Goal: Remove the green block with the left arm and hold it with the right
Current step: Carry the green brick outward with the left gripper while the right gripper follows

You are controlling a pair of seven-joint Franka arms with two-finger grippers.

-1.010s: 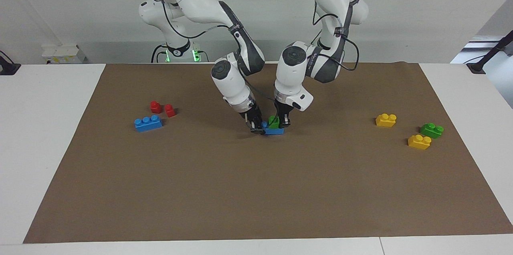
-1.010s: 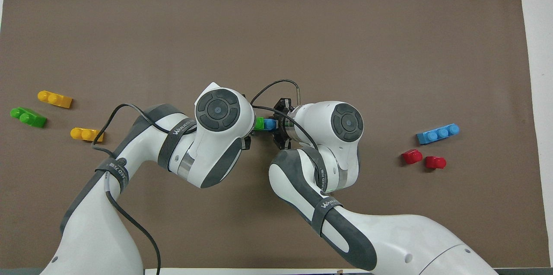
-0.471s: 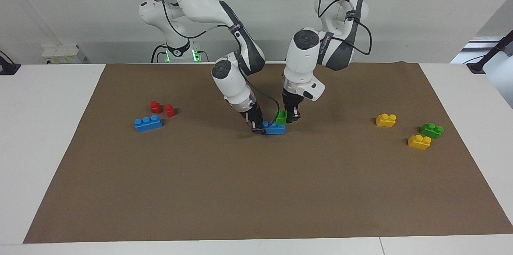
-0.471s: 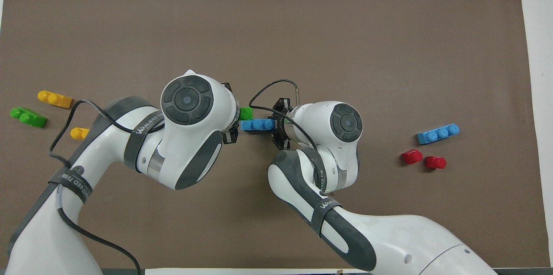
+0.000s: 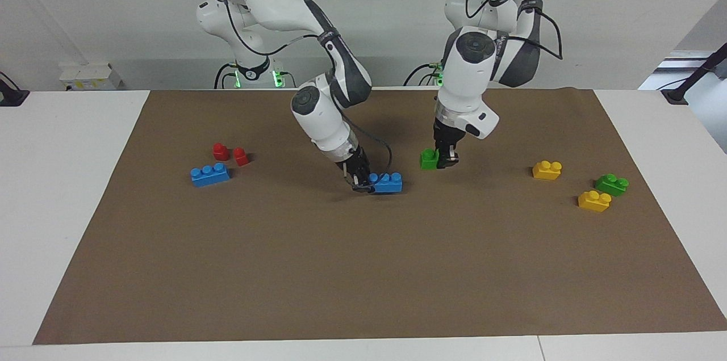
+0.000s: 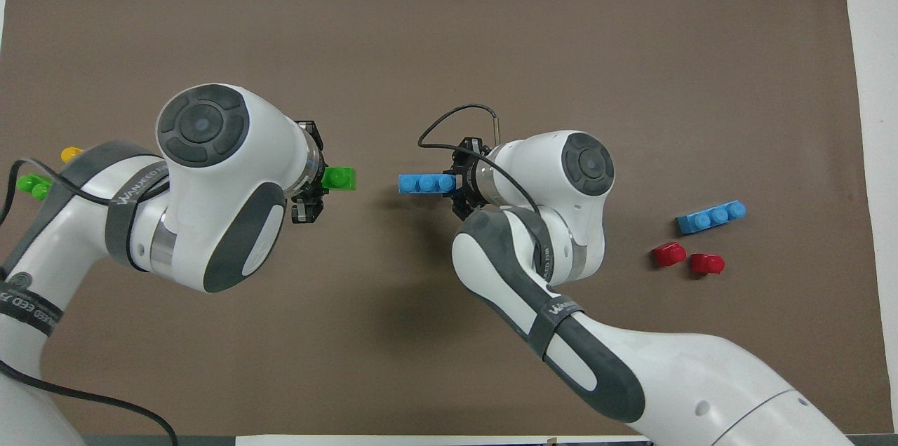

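My left gripper [image 5: 444, 161] is shut on the green block [image 5: 429, 158], a small bright green brick, and holds it well above the brown mat [image 5: 363, 270], apart from the blue brick. In the overhead view the green block [image 6: 339, 179] sticks out of the left gripper [image 6: 313, 180]. My right gripper [image 5: 360, 184] is shut on one end of a three-stud blue brick [image 5: 388, 183], low at the mat's middle. I cannot tell if the brick touches the mat. It also shows in the overhead view [image 6: 423, 183], held by the right gripper [image 6: 459, 183].
A second green block [image 5: 611, 184] and two yellow bricks [image 5: 547, 169] [image 5: 594, 201] lie toward the left arm's end of the mat. Another blue brick [image 5: 210, 174] and two red pieces [image 5: 220, 151] [image 5: 241, 156] lie toward the right arm's end.
The left gripper pulled the green block up off the blue brick and carried it toward the left arm's end. The right gripper kept hold of the blue brick, shifting it slightly.
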